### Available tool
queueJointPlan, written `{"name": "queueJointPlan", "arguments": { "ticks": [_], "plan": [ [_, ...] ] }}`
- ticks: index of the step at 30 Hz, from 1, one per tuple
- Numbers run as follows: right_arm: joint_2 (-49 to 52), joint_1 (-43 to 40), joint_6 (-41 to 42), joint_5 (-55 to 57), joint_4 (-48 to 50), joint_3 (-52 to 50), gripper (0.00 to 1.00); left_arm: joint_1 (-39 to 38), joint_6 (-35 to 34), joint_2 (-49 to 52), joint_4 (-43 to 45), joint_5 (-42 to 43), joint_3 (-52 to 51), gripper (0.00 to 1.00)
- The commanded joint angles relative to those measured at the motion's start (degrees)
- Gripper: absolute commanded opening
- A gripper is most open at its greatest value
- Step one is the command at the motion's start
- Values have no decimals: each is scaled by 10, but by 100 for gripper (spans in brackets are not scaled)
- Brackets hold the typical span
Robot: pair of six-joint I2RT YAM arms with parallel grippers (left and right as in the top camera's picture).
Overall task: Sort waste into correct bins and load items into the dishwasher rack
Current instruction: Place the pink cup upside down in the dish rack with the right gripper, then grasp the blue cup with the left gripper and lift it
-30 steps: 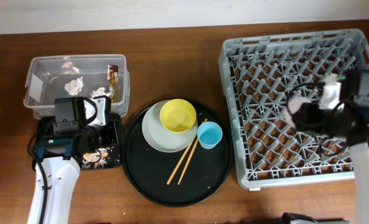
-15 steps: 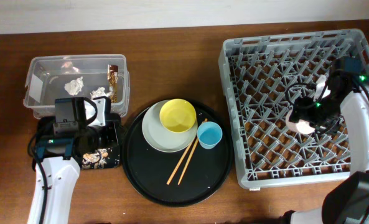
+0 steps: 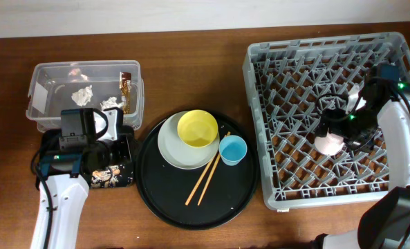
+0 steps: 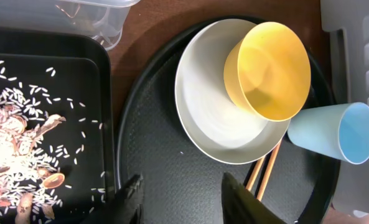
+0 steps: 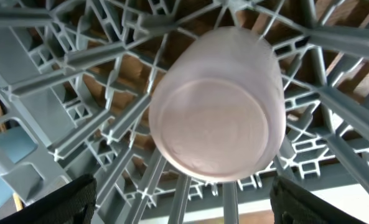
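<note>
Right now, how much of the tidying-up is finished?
Done: tissue scraps and wrapper lie in the clear tub, food leftovers in the black tray. In hand: the pink cup sits upside down in the rack, the right end effector open around it. Left: plate, yellow bowl, blue cup and chopsticks, all on the round tray.

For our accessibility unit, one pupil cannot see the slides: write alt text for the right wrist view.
A pink cup stands upside down, base toward the camera, among the grey pegs of the dishwasher rack. The right gripper is open above it, a dark finger at each lower corner.
</note>
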Motion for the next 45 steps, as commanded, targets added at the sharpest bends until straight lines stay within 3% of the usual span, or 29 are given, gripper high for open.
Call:
{"name": "queueJointPlan", "arguments": {
  "ticks": [1, 4, 8, 13, 21, 24, 28, 30, 34, 38, 41, 45],
  "plan": [
    [-48, -1, 2, -8, -11, 8, 90, -7, 10, -9, 4, 17, 0, 43],
    [-124, 23, -45, -92, -12, 7, 90, -72, 9, -9, 57, 46, 0, 50],
    [-147, 110, -54, -89, -21, 7, 90, -202, -10, 21, 173, 40, 0, 53],
    [-145, 131, -54, -62, -27, 7, 91, -299, -65, 129, 295, 39, 0, 55],
    [-145, 131, -54, -62, -27, 7, 92, -347, -99, 274, 354, 39, 0, 54],
    [-145, 131, -54, -62, -29, 7, 92, -347, -99, 283, 335, 39, 0, 28],
    [-145, 131, -54, -62, -29, 7, 94, -347, -99, 283, 292, 31, 0, 16],
    [-145, 131, -54, -62, -30, 7, 95, -347, -99, 283, 280, 31, 0, 1],
    [-145, 131, -54, -56, -31, 7, 96, -347, -101, 266, 277, 33, 0, 0],
    [-145, 121, -54, -28, -24, 7, 99, -316, -101, 175, 246, 43, 0, 0],
    [-145, 118, -54, -93, -13, 7, 98, -251, -145, 104, 248, 109, 0, 0],
    [-142, 124, -123, -313, -1, 6, 99, -192, -188, 114, 367, 394, 0, 0]
  ]
}}
